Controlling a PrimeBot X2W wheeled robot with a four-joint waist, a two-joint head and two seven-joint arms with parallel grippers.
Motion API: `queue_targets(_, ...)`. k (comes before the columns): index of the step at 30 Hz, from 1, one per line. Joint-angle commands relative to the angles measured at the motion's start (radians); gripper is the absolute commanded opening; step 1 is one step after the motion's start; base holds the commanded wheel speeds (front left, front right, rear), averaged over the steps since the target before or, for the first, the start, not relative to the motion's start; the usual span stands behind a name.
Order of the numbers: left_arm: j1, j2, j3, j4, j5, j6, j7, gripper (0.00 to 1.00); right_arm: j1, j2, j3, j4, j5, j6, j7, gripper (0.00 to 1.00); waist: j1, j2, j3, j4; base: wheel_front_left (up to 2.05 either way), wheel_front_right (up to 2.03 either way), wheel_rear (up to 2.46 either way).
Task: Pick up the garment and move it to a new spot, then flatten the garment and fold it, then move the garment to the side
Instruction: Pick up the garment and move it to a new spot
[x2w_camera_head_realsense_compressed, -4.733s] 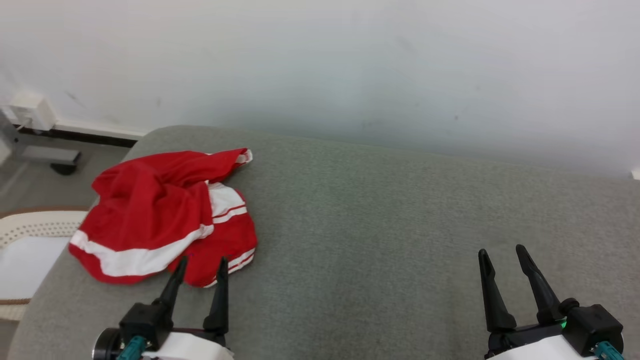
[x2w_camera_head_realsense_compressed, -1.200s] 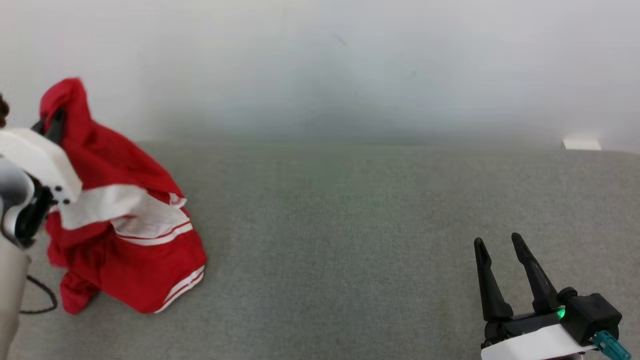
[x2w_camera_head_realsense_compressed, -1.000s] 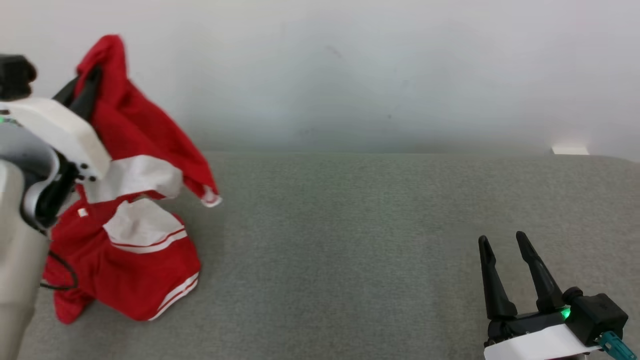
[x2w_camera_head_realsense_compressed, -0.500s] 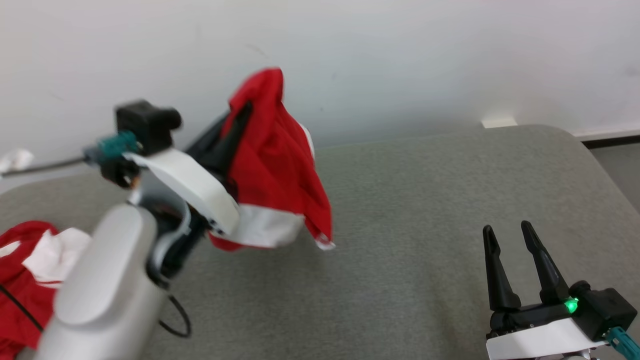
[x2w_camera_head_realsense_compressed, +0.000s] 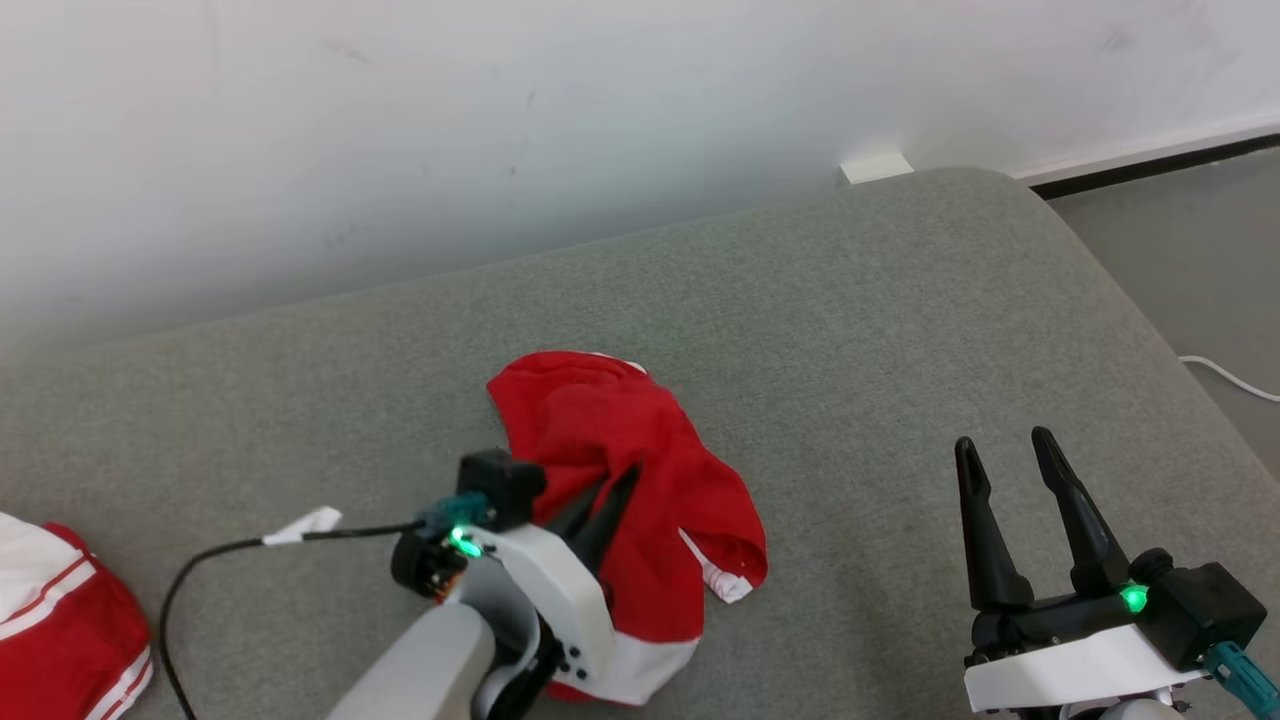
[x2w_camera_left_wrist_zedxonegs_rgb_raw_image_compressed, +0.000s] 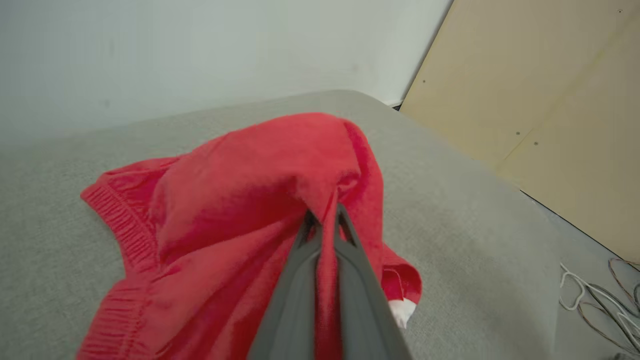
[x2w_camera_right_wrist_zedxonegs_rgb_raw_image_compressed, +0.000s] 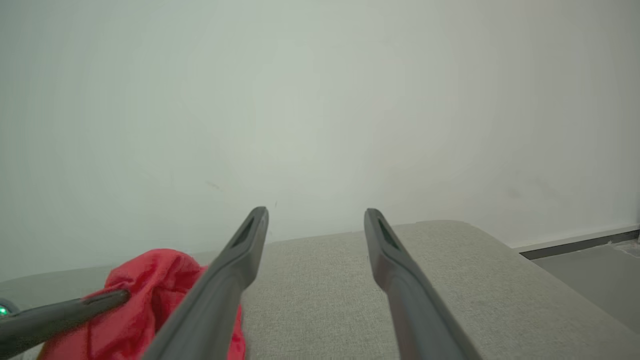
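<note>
Clamping a fold of the red garment (x2w_camera_head_realsense_compressed: 620, 430), the left end effector (x2w_camera_head_realsense_compressed: 612, 490) has its two dark fingers pressed together with cloth pinched between them; the left wrist view shows the fabric gathered right at the tips of the left end effector (x2w_camera_left_wrist_zedxonegs_rgb_raw_image_compressed: 325, 220) and draping away on both sides. The garment (x2w_camera_left_wrist_zedxonegs_rgb_raw_image_compressed: 250, 185) lies crumpled near the middle of the grey cushioned surface (x2w_camera_head_realsense_compressed: 850, 300), with a white band at its near edge and a ribbed red hem spread on the side away from the fingers. The right end effector (x2w_camera_head_realsense_compressed: 1003, 445) hovers well apart from it at the lower right, its fingers spread and holding nothing. From the right wrist, the right end effector (x2w_camera_right_wrist_zedxonegs_rgb_raw_image_compressed: 316, 215) points toward the wall, with the garment (x2w_camera_right_wrist_zedxonegs_rgb_raw_image_compressed: 150, 280) low on the left.

A second red-and-white garment (x2w_camera_head_realsense_compressed: 60, 620) sits at the lower left edge of the surface. A black cable (x2w_camera_head_realsense_compressed: 200, 560) with a white tag (x2w_camera_head_realsense_compressed: 305, 522) runs from the left wrist.

Behind the surface stands a plain pale wall (x2w_camera_head_realsense_compressed: 500, 120) with a dark baseboard (x2w_camera_head_realsense_compressed: 1140, 170). The grey floor (x2w_camera_head_realsense_compressed: 1180, 250) lies beyond the surface's rounded right corner, with a white cord (x2w_camera_head_realsense_compressed: 1230, 378) on it. A tan board (x2w_camera_left_wrist_zedxonegs_rgb_raw_image_compressed: 540, 100) leans at the right of the left wrist view.
</note>
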Motion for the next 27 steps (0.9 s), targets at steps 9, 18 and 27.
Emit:
queue_targets(9, -0.049, -0.050, -0.066, 0.137, 0.020, -0.031, -0.111, 1.00, 0.004, -0.003, -0.006, 0.012, -0.006, -0.002, 0.001, 1.00, 0.0000, -0.0001, -0.023, 0.061, 0.00, 0.00, 0.00)
queue_targets(18, -0.074, -0.014, -0.006, 0.042, 0.016, 0.002, -0.166, 1.00, 0.018, -0.003, -0.045, -0.004, -0.006, -0.002, 0.001, 1.00, 0.0000, -0.0001, -0.061, 0.191, 0.00, 0.00, 0.00)
queue_targets(27, 0.072, 0.094, 0.136, -0.186, 0.056, 0.127, -0.176, 1.00, 0.024, -0.004, -0.091, -0.024, -0.038, -0.002, 0.001, 1.00, 0.0000, -0.0001, -0.074, 0.278, 0.00, 0.00, 0.00)
